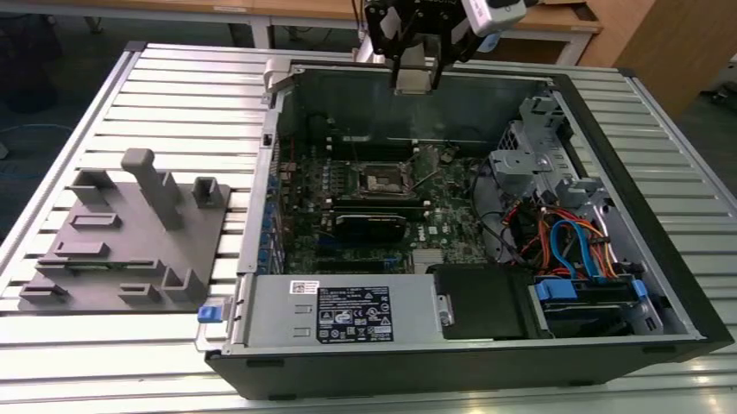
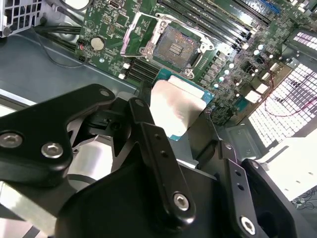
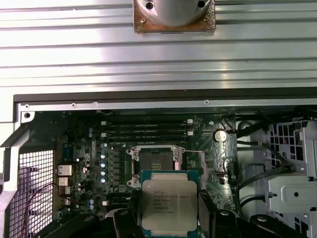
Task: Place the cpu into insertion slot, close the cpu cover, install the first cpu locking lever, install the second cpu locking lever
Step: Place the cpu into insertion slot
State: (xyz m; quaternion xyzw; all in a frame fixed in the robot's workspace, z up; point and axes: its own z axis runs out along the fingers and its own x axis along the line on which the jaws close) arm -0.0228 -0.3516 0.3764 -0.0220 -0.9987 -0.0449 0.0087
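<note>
The black multi-link tool (image 2: 178,121) is clamped on the cpu (image 2: 179,104), a small flat square chip with a dull grey metal top and a green edge; one finger bears on each of two opposite sides. In the exterior view the tool (image 1: 415,73) hangs above the far wall of the open black-and-grey computer case (image 1: 645,216), which lies on the slatted aluminium worktop (image 1: 173,78). The chip is therefore in the air and well apart from the green circuit board (image 1: 444,228). The insertion slot (image 2: 174,45), a square socket with a dark centre and a silvery rim, is unoccupied, and its contact field is exposed in the second wrist view. In the first wrist view the held cpu (image 3: 169,204) overlaps the near edge of the slot (image 3: 154,159). The cpu cover (image 2: 127,35), a thin silvery frame plate, appears swung clear to one side of the slot and is judged open. The position of the two locking levers cannot be told. Status: cpu grasped and carried over the case. Placement, cover closure and both lever installations are not yet done.
</note>
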